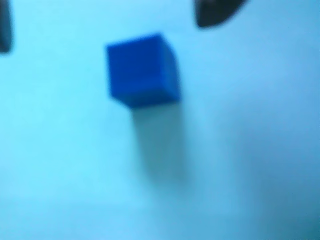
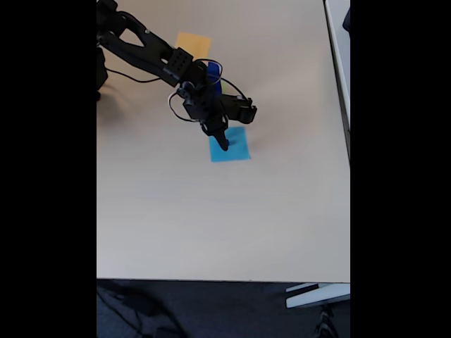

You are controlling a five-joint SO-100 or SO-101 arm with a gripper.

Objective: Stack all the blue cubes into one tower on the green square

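Note:
One dark-blue cube (image 1: pixel 144 70) sits on a flat light-blue square (image 1: pixel 240 150), blurred in the wrist view and casting a shadow toward the bottom. My gripper (image 1: pixel 107 20) is open: its dark fingertips (image 1: pixel 215 12) show far apart at the top corners, above the cube and not touching it. In the fixed view the gripper (image 2: pixel 222 143) points down over the light-blue square (image 2: pixel 236 151), and the arm covers the cube. The green square is mostly hidden by the arm.
An orange-yellow square (image 2: pixel 192 42) lies at the back of the beige table (image 2: pixel 211 225), partly behind the arm. The table's front edge runs along the bottom, and a white edge borders its right side.

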